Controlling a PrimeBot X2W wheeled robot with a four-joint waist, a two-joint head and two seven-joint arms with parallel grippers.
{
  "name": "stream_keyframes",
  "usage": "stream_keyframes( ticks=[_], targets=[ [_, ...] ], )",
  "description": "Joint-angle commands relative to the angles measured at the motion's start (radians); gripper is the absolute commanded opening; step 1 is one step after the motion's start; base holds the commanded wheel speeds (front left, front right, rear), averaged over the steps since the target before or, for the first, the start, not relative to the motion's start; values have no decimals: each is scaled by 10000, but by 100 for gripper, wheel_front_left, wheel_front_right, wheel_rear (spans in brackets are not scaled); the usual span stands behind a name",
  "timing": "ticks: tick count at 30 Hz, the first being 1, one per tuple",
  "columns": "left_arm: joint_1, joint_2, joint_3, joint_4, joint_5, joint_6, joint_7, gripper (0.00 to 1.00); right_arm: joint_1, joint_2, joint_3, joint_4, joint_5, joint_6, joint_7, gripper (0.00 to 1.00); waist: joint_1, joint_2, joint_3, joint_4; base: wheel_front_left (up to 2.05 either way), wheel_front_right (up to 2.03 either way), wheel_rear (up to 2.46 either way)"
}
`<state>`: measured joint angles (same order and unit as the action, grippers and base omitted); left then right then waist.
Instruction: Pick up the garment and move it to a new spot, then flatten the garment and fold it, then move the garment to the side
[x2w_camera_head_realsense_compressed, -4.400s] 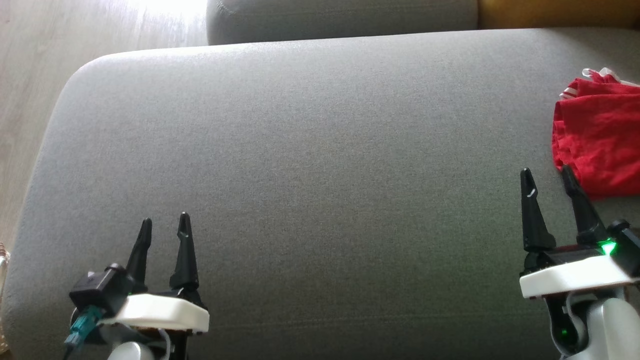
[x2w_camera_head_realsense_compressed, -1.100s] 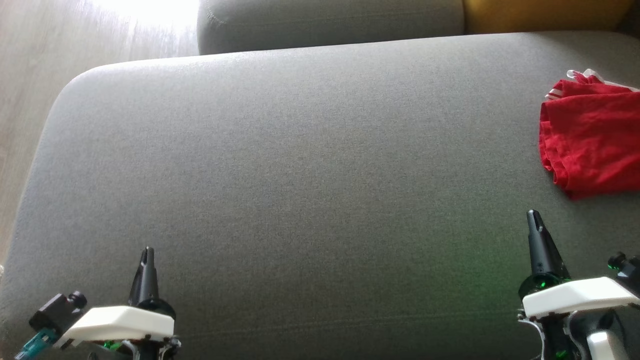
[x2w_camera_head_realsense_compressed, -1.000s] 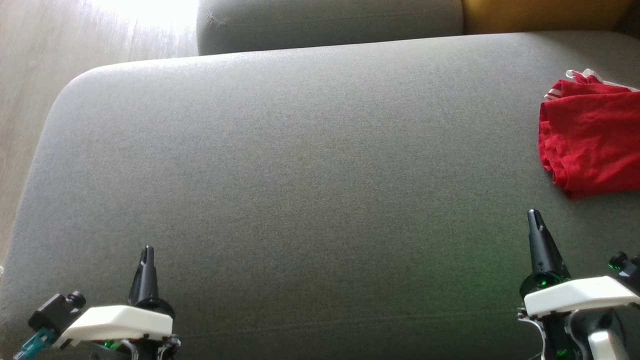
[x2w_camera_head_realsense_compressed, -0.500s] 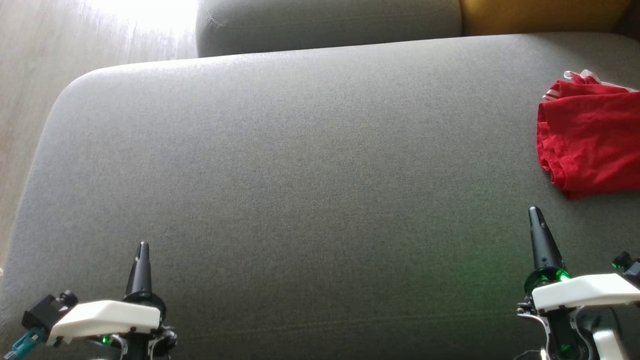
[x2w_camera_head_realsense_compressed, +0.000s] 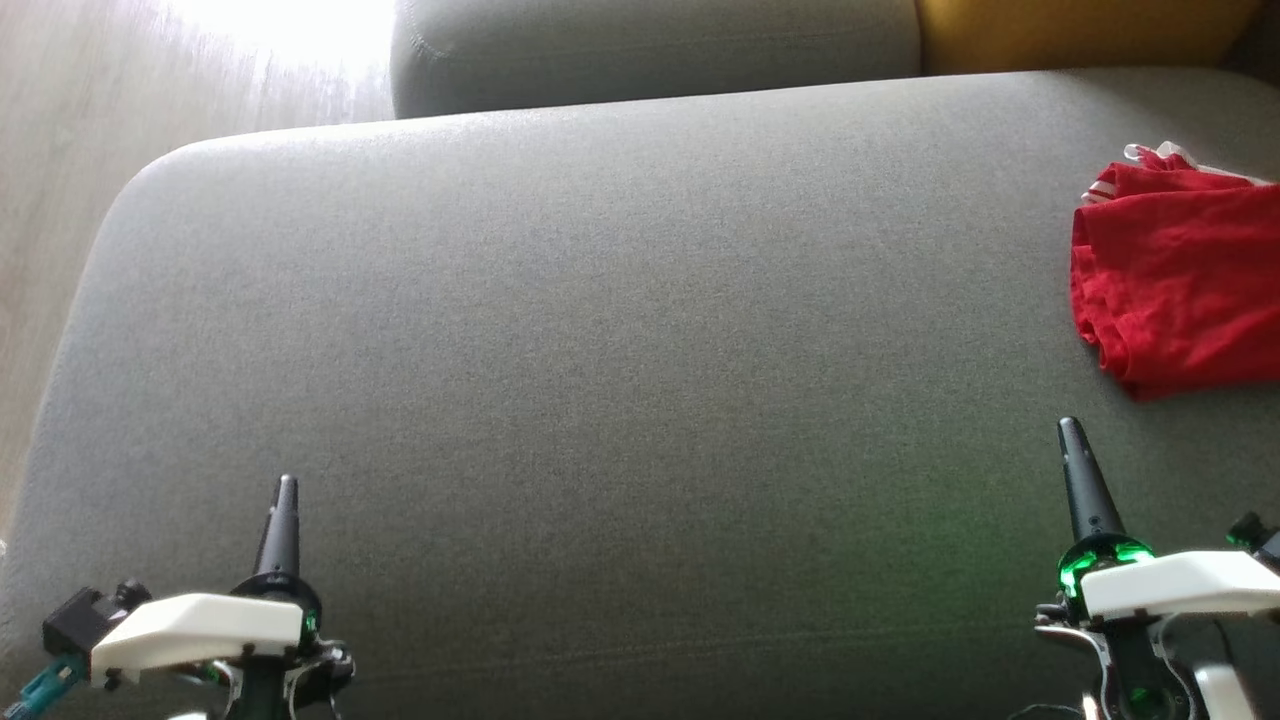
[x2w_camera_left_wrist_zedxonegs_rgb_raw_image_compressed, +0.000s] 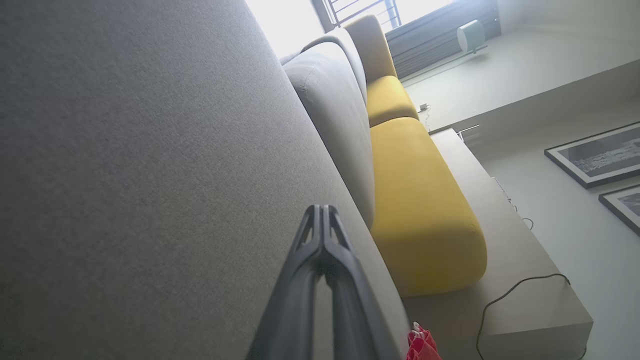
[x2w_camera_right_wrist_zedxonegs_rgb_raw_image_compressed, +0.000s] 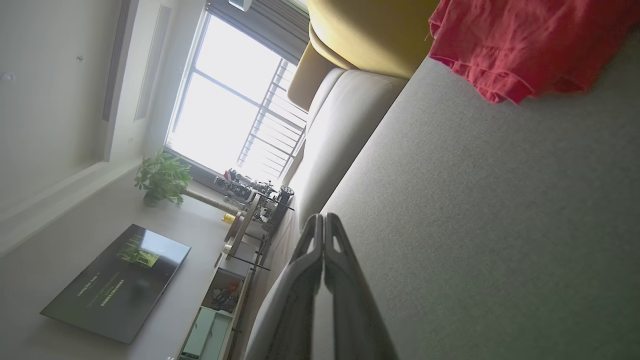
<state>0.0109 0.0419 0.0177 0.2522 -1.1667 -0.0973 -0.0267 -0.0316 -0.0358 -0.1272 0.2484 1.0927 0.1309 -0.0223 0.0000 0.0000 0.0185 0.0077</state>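
Observation:
The garment is a red cloth with white trim, lying folded at the far right of the grey sofa seat. It also shows at the top right in the right wrist view and as a red scrap at the bottom edge of the left wrist view. My left gripper is shut and empty at the lower left, far from the garment. My right gripper is shut and empty at the lower right, a short way in front of the garment's near edge. Both wrist views show the fingers pressed together.
A grey back cushion and a yellow cushion run along the far side of the seat. Wooden floor lies beyond the seat's rounded left edge. The wide middle of the seat is bare fabric.
Both grippers went from open to shut and drew back toward the near edge, the right one away from the garment. They also sank slightly lower. The garment lies as before.

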Motion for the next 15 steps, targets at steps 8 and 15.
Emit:
stream_keyframes(
  ticks=[8, 15],
  targets=[
    [-638, 89, 439, -252, -902, -103, 291, 0, -586, -108, 101, -246, 1066, -1, 283, 0, 0, 0, -27, -14, 0, 0, 0],
    [-743, 92, 535, -217, -1572, -147, 499, 0, -619, -115, 107, -206, 1843, -1, 487, 0, 0, 0, -52, -26, 0, 0, 0]
  ],
)
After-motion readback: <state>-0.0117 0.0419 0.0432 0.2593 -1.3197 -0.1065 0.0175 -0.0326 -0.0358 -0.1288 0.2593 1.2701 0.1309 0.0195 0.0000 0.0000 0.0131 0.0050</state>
